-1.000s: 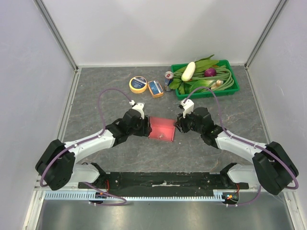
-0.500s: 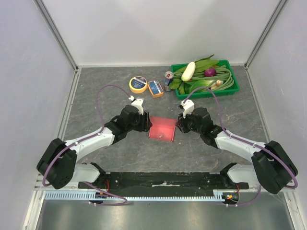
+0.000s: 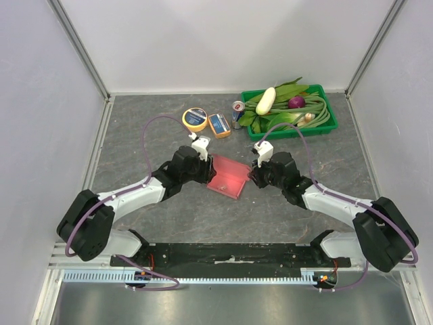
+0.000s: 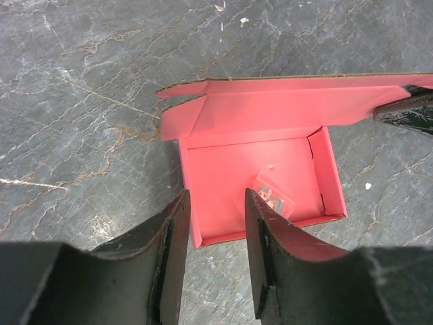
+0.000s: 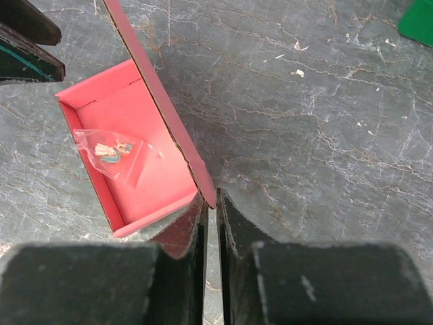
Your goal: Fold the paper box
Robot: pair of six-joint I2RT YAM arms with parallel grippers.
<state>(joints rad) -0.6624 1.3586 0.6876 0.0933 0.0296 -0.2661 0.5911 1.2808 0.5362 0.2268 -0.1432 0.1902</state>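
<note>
The paper box [image 3: 229, 177] is a shallow pink-red tray with its long lid flap [image 4: 291, 101] standing up along the far side. A small clear bag with a picture [image 4: 274, 196] lies inside it. My left gripper [image 4: 216, 200] is open in the air by the box's left side, near the left end of the lid flap. My right gripper [image 5: 216, 200] is shut on the end corner of the lid flap [image 5: 172, 128]. In the top view the left gripper [image 3: 205, 169] and right gripper [image 3: 252, 175] flank the box.
A green tray [image 3: 327, 126] of vegetables sits at the back right. A can [image 3: 238, 108], a small blue-and-orange box [image 3: 219, 125] and a yellow tape roll [image 3: 195, 119] stand behind the paper box. Side walls close in the table.
The right gripper has closed onto the lid's corner. The left gripper has narrowed and moved farther back. The box has turned slightly, its lid side swung toward the back.
</note>
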